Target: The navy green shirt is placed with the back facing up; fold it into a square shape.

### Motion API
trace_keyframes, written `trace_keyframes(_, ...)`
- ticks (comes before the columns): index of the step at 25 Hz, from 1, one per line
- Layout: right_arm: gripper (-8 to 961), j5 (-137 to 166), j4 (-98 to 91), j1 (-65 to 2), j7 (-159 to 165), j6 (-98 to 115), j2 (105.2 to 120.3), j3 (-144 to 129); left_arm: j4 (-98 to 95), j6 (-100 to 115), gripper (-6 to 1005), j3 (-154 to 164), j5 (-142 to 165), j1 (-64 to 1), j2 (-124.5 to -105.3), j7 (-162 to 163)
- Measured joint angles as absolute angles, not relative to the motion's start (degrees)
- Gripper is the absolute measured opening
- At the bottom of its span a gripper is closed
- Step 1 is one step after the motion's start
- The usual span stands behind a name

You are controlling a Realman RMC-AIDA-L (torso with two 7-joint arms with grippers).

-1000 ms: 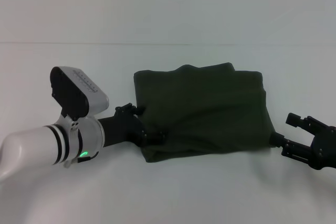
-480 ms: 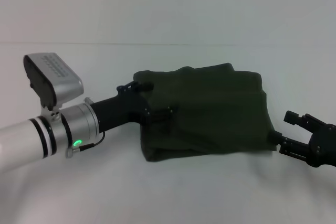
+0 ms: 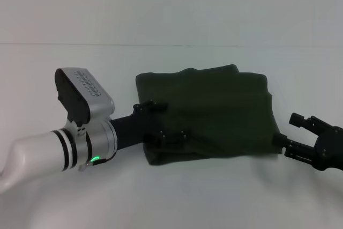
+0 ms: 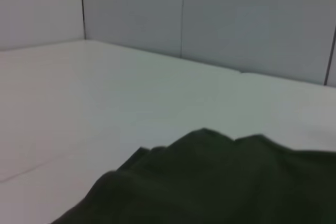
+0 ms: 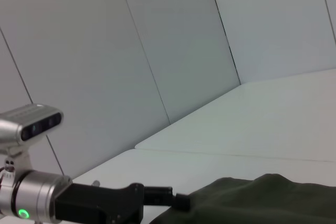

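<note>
The navy green shirt (image 3: 206, 113) lies folded on the white table (image 3: 171, 197), near the middle and a bit toward the right side. It is a thick, dark block of cloth, wider than it is tall, with its edges not quite straight. No letters show on its top side. The left gripper (image 3: 161, 122) is at the shirt's left edge, lying low over the cloth with its dark fingers (image 3: 174, 135) on the near left part of the shirt. It is open and not pinching the cloth, though the black fingers blend into the dark shirt. Its silver wrist with a small green light reaches in from the table's near left corner. The right gripper (image 3: 289, 132) sits at the shirt's right edge, near the shirt's front right corner, down by the table. Its two fingers are spread apart, one by the shirt's corner and one farther back, and nothing is held between them. The left wrist view shows only the shirt's bumpy edge and the bare table beyond it.
</note>
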State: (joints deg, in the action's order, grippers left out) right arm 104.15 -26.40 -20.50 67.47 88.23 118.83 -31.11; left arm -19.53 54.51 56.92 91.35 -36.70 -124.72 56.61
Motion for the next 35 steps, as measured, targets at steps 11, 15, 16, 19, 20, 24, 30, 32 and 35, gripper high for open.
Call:
trace_keyframes(11, 924, 104.15, -26.46, -21.02, 67.50, 88.32, 118.83, -31.12, -18.28, 50.13, 932, 56.38, 91.23, -35.77, -124.71, 56.48)
trace_keyframes(15, 924, 104.15, -26.48, -21.09, 67.50, 88.31, 118.83, -31.11, -19.26, 57.27, 932, 54.63, 91.15, -35.34, -124.70, 56.59)
trace_keyframes(16, 924, 104.15, -26.49, -21.09, 67.50, 88.30, 118.83, -31.11, -19.41, 59.06, 932, 53.92, 91.14, -35.26, -124.69, 56.57)
trace_keyframes(19, 924, 104.15, -26.53, -21.09, 67.50, 88.30, 118.82, -31.11, -20.50, 63.14, 932, 51.29, 91.09, -34.42, -124.64, 56.16)
trace_keyframes(20, 924, 104.15, -26.53, -21.09, 67.50, 88.30, 118.83, -31.11, -20.78, 63.41, 932, 50.78, 91.09, -34.21, -124.64, 55.91)
trace_keyframes(24, 924, 104.08, -26.47, -21.09, 67.50, 88.13, 118.88, -30.72, -20.59, 61.45, 932, 48.80, 91.06, -33.57, -124.63, 53.93)
trace_keyframes(30, 924, 104.06, -26.47, -21.33, 67.50, 88.06, 118.91, -30.63, -19.22, 59.74, 922, 47.64, 89.70, -33.06, -124.67, 52.71)
trace_keyframes(32, 924, 104.10, -26.46, -21.53, 67.50, 88.06, 118.91, -30.63, -18.45, 59.73, 915, 47.50, 89.04, -33.05, -124.68, 50.98)
trace_keyframes(35, 924, 104.09, -26.40, -21.69, 67.50, 88.06, 118.91, -30.67, -16.85, 59.25, 904, 47.47, 88.91, -33.18, -124.70, 48.21)
